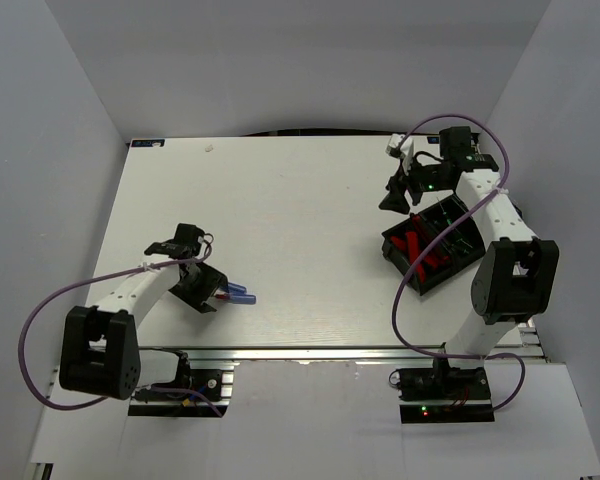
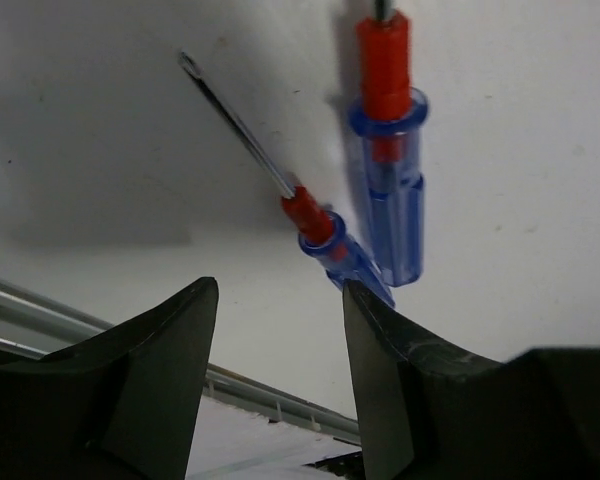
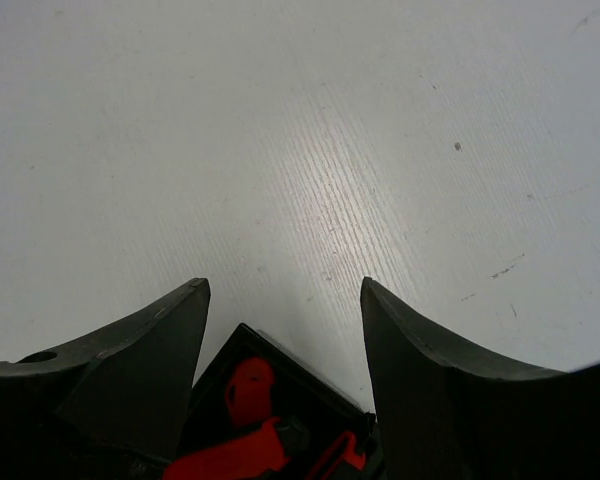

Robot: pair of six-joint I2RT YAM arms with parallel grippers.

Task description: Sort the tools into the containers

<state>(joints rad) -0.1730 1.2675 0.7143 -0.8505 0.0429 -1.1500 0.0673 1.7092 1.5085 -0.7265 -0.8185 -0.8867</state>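
A purple cable (image 1: 405, 290) loops from the right arm across two black open-top plastic bins (image 1: 389, 244). The bins sit side by side at an angle on the right of the white bench (image 1: 280, 200). The arm's white forearm (image 1: 490, 215) covers their right edge. One bin shows red-and-black folding knives (image 1: 417, 250), the other thin dark screwdrivers (image 1: 460, 228) with touches of green. The right jaws hang apart over a corner of the knife bin (image 3: 245, 338), with nothing between them.

At the near left, close to the aluminium rail (image 2: 40, 300) along the bench's edge, two clear blue-and-red screwdrivers (image 2: 390, 190) lie close together on the bench. The left jaws stand apart right beside them, empty. One finger (image 2: 400, 380) hides the butt of the slanted screwdriver (image 2: 325, 235), so I cannot tell whether they touch.
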